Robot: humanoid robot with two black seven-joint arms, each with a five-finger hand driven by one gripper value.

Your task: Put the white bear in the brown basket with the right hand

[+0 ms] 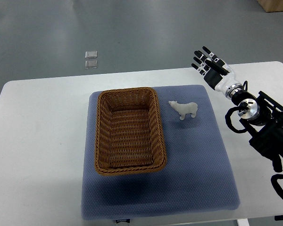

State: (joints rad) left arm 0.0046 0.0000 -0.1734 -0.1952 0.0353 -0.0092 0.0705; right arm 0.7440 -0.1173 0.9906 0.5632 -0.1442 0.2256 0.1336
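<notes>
The right hand (208,63) hovers w/ fingers (199,60) spread, holding nothing, while the white bear (184,109) stands on the blue mat (198,160) well below & left of the fingertips, just beside the brown basket (129,130); prob. light, rigid, smooth-ish, so best pinched across the torso, not the legs.

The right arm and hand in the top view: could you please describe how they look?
The right hand has black segmented fingers on a white palm and wrist shell. Behind it sits a silver metal joint, then a blocky black forearm with looping black cables.
</notes>
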